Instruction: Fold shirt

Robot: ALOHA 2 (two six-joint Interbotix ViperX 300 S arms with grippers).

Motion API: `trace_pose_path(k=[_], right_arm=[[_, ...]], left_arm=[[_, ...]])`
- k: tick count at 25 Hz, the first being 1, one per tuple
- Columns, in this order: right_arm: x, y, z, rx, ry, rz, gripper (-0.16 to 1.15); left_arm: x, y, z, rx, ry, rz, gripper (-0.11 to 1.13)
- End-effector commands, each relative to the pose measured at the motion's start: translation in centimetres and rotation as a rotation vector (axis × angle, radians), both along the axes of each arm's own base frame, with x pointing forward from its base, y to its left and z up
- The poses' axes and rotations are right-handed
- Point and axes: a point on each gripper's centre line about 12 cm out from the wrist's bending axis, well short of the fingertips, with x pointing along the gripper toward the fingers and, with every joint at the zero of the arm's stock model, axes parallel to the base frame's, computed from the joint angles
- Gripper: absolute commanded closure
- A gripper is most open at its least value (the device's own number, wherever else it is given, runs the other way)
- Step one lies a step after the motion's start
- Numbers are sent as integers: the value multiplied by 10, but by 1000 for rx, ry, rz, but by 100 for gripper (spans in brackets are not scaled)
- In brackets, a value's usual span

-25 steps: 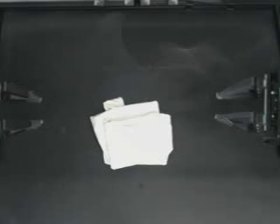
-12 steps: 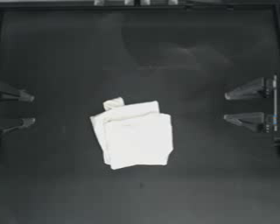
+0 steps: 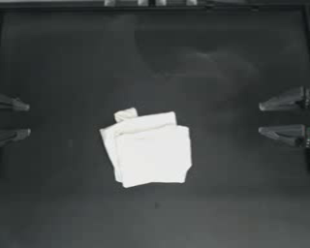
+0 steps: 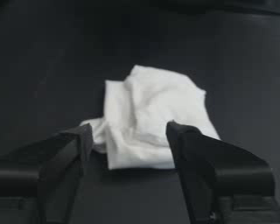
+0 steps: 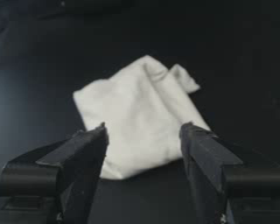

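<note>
One dark table (image 3: 67, 203) fills our top view. Near its middle we note the shirt (image 3: 151, 150), white, folded into a compact, roughly square bundle, with a small rumpled flap poking out at its far-left corner. Both arms sit drawn back, well apart from the cloth. We log the right gripper (image 3: 261, 118) at the right edge, jaws spread wide, nothing between them. We log the left gripper (image 3: 28, 118) at the left edge, jaws likewise parted and holding nothing.
</note>
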Motion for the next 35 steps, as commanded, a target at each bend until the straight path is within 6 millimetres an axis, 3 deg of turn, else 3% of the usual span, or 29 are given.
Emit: trace_pose_path(k=[1, 22, 35], right_arm=[[-2, 1, 4, 2, -25, 3, 12], [-29, -1, 2, 13, -120, -21, 12], [-35, -1, 2, 10, -149, -24, 12]], left_arm=[[0, 0, 3, -1, -11, 3, 14], [-13, 0, -5, -25, -54, 24, 14], [-24, -2, -4, -8, -121, 29, 14]])
